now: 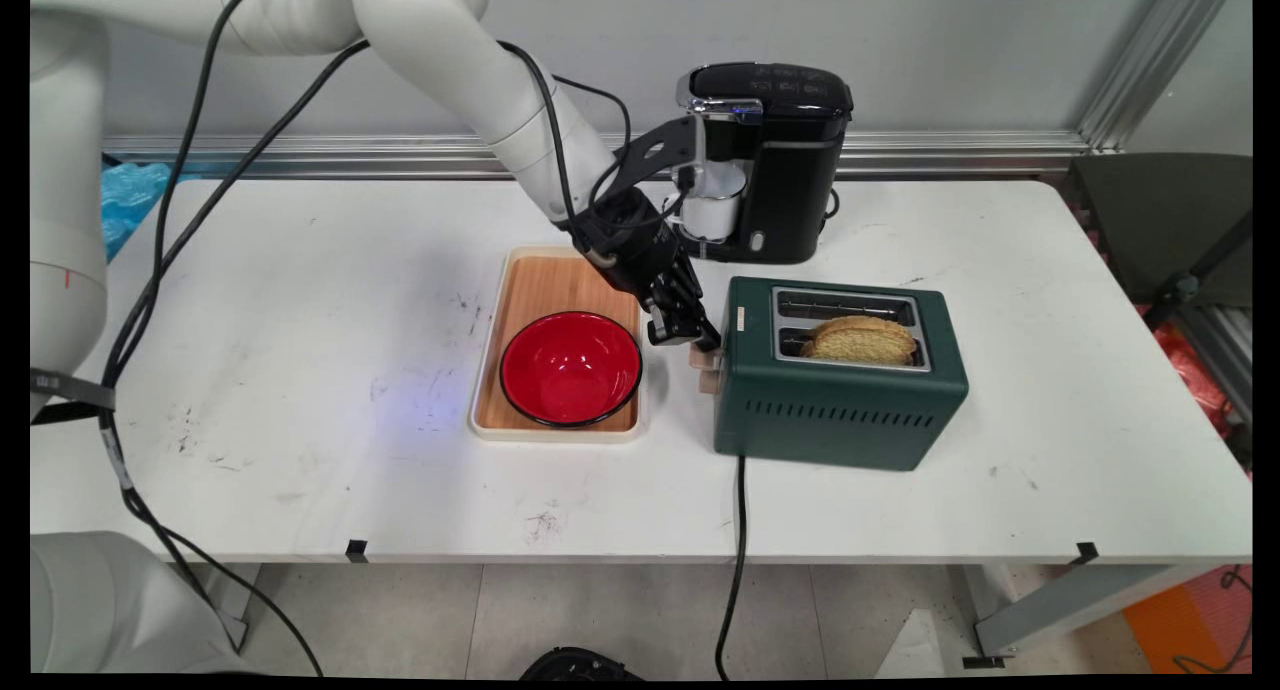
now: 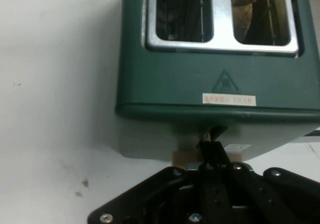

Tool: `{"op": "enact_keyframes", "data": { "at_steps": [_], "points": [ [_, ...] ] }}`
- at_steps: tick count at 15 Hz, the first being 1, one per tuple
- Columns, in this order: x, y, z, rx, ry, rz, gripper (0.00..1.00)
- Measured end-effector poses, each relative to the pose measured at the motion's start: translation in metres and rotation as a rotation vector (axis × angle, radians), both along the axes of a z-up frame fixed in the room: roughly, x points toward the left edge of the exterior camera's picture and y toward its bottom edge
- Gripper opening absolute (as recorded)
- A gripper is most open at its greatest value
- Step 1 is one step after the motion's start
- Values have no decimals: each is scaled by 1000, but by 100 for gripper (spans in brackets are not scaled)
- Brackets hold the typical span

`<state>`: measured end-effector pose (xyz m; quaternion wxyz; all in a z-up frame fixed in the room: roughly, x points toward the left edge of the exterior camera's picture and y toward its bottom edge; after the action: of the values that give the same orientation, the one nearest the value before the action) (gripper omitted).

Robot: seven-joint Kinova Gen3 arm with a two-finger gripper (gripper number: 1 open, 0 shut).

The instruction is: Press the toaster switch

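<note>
While your gripper (image 1: 695, 338) hangs low at the left end of the green toaster (image 1: 835, 395), its fingers sit pressed together with no gap that you can make out in the hand view, where they (image 2: 214, 151) meet in a single black tip. That tip rests right at the toaster's wooden lever (image 1: 708, 368), a pale tan tab jutting from the end face; from the hand camera you see the lever (image 2: 186, 158) just under and to the side of the fingertip, touching it or nearly so. Whether the fingers actually pinch the lever you cannot tell; they look to be bearing on its top.

Ahead of the gripper, past the lever, lies the toaster's top with its 2 slots. The nearer slot in the main view carries a slice of browned toast (image 1: 860, 339) standing up out of it, and the slot behind it looks empty. A small white label sits on the toaster's top edge, just beyond the fingertip.

Beside the gripper, on the side away from the toaster, a wooden tray (image 1: 530, 280) lies flat on the white table (image 1: 300, 370) with a red bowl (image 1: 570, 367) sitting in it. Behind the wrist stands a black coffee machine (image 1: 780, 160) holding a white cup (image 1: 712, 215). A black power cord (image 1: 738, 530) runs from the toaster's front off the table's near edge.
</note>
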<state>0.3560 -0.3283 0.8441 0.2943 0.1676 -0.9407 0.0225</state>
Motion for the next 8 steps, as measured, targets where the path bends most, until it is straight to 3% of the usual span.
{"op": "enact_keyframes", "data": {
  "at_steps": [8],
  "points": [
    [5,3,-9,7,-11,10,0]
  ]
}}
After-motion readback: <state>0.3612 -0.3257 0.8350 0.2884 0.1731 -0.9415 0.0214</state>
